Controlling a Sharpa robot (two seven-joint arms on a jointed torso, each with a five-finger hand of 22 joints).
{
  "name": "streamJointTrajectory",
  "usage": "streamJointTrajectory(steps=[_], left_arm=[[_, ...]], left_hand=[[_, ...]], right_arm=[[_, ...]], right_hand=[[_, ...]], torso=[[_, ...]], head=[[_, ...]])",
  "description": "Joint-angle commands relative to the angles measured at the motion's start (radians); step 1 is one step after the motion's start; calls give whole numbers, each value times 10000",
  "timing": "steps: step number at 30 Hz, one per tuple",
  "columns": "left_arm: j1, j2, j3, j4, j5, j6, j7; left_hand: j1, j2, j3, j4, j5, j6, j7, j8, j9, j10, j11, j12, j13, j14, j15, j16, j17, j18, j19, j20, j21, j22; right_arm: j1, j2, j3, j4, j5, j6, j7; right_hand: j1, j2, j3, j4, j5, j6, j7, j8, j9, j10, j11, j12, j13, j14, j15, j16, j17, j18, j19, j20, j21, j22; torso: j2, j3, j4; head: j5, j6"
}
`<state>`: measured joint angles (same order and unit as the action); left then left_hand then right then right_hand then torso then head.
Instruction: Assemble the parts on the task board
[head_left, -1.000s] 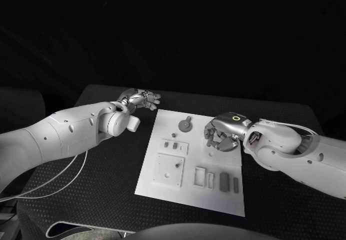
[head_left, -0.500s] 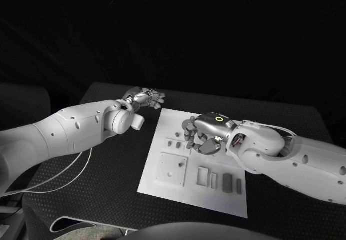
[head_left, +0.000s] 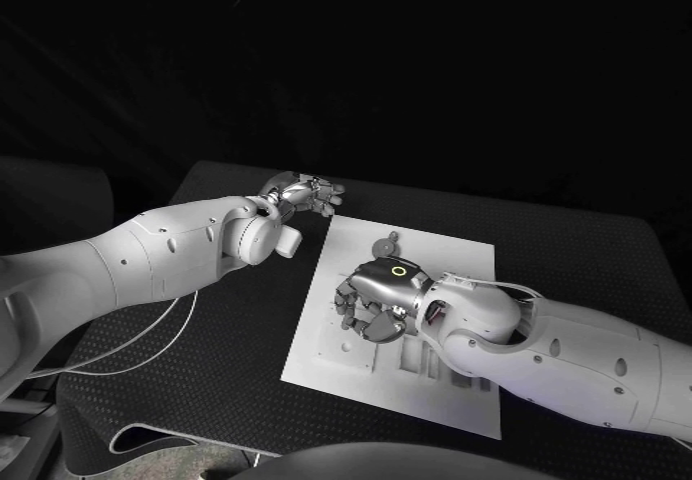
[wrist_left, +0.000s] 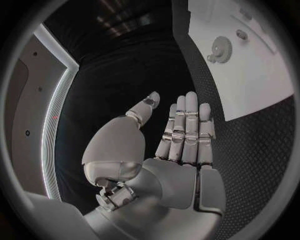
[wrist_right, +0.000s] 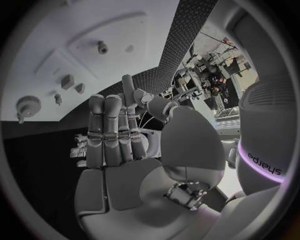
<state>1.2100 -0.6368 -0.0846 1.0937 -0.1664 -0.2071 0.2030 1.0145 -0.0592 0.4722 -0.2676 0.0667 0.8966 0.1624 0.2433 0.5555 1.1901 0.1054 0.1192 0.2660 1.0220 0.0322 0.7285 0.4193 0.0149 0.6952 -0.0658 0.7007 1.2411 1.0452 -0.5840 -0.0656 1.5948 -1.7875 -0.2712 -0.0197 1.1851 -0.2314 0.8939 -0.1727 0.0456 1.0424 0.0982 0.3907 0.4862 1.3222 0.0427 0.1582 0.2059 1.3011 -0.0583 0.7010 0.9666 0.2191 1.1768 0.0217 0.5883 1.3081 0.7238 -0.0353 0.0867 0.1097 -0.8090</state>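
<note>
Left hand empty, fingers extended — right hand (head_left: 372, 300) above the task board (head_left: 433, 250), fingers curled round a small grey peg; left hand (head_left: 306, 193) beyond its far corner.

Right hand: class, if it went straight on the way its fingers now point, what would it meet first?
Probably the task board itself. In the right wrist view the right hand holds a small grey peg, its fingers pointing towards the white plate near two small parts. Depth is unclear, so which comes first is uncertain.

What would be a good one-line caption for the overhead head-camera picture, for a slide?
Right hand hovers with a small peg over the white task board; left hand waits open beside it.
</note>
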Motion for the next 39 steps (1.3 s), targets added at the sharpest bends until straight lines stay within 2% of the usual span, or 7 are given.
streamJointTrajectory(steps=[1,5,11,13,29,39], left_arm=[[8,36,6,20,38,100,66],[8,57,6,17,38,115,66],[8,66,6,18,38,129,64],[8,69,6,8,38,124,64],[8,75,6,3,38,144,63],[8,67,6,5,38,146,61]], left_hand=[[30,-15,-20,22,-11,-45,30,54,-17,-18,35,-67,-15,8,47,-44,13,106,38,34,-46,15],[31,-16,-20,21,-11,-45,30,55,-17,-18,36,-68,-15,8,47,-47,16,106,37,34,-48,16],[32,-16,-21,21,-12,-45,30,56,-18,-19,36,-69,-17,8,48,-53,21,106,37,35,-51,19],[30,-15,-21,23,-12,-46,30,56,-19,-19,36,-69,-17,8,48,-54,23,106,37,35,-52,19],[29,-13,-22,26,-10,-50,31,59,-23,-20,38,-72,-21,9,49,-68,40,106,37,37,-59,27],[29,-12,-23,27,-9,-52,32,60,-25,-21,38,-74,-23,10,50,-75,50,107,38,38,-63,31]], right_arm=[[-96,124,-126,-151,-544,29,99],[-224,245,-221,-259,-666,48,104],[-434,328,-222,-378,-740,54,106],[-464,359,-222,-417,-771,68,104],[-525,441,-229,-745,-814,196,108],[-546,479,-290,-889,-814,254,112]], right_hand=[[124,120,40,32,27,28,13,54,16,74,13,66,303,16,-59,38,10,427,69,-9,41,193],[127,123,41,27,27,27,13,53,19,75,12,65,306,18,-59,39,11,427,71,-12,45,193],[130,126,41,18,27,27,12,55,29,80,10,65,311,25,-61,44,13,427,78,-18,53,193],[129,128,41,16,27,27,12,55,32,82,10,65,313,27,-62,45,13,427,81,-19,56,193],[126,135,45,1,27,27,11,57,49,89,7,62,323,36,-65,51,15,427,88,-26,70,193],[120,139,47,-7,27,27,11,57,58,90,6,59,328,38,-66,52,16,427,89,-28,75,192]], torso=[[3,-1,-11],[3,6,-12],[2,10,-4],[1,13,-18],[-2,10,-21],[1,7,-23]], head=[[57,-46],[102,-73],[135,-110],[167,-122],[164,-181],[176,-200]])
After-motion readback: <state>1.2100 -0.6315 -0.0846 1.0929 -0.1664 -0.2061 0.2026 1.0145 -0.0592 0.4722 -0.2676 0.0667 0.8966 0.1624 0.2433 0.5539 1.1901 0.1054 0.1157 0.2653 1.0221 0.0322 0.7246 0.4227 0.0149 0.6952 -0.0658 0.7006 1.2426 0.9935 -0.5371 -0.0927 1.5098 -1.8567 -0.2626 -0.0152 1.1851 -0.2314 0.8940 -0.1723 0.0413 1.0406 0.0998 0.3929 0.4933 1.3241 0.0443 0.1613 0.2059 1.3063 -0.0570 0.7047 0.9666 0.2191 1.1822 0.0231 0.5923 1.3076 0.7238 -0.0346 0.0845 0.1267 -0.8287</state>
